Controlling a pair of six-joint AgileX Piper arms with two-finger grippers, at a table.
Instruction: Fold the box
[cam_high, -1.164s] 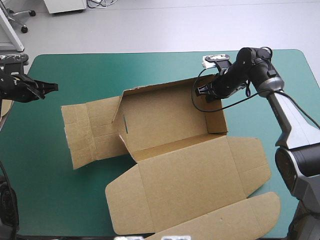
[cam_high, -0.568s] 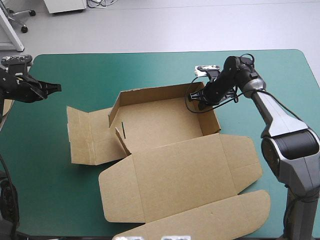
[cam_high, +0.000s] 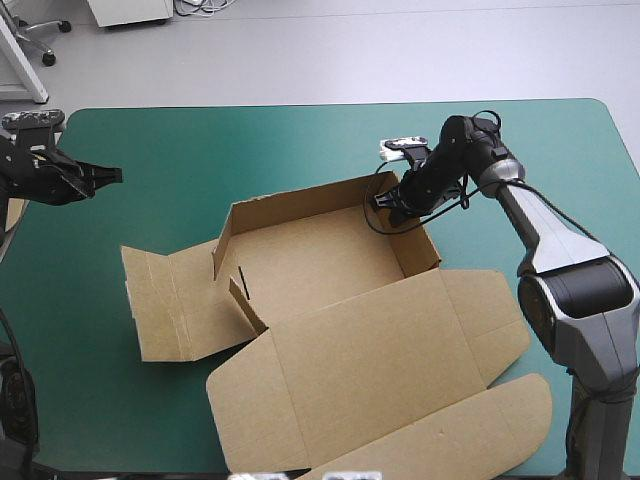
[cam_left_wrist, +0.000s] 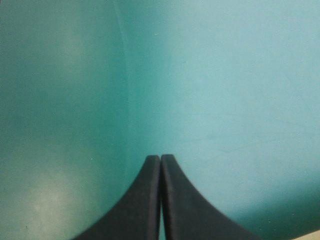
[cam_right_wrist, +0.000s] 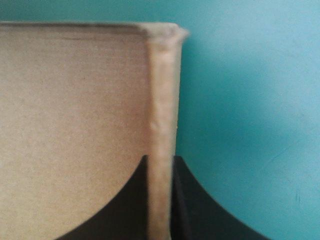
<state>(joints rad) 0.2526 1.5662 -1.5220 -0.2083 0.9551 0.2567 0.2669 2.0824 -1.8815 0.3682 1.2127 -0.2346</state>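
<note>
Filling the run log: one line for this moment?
box: walls partly raised, lid flat | right claw: shut on box wall | left claw: shut, empty

Teal-green-covered table (cam_high: 200, 140) with one brown box (cam_high: 330, 260) lying on it.
It sits mid-table, far walls raised, lid flat toward the near edge, a side flap spread flat leftward.

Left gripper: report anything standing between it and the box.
Nothing visible does. Only bare teal-green cover lies between the shut left gripper and the flat left panel of the box.
</note>
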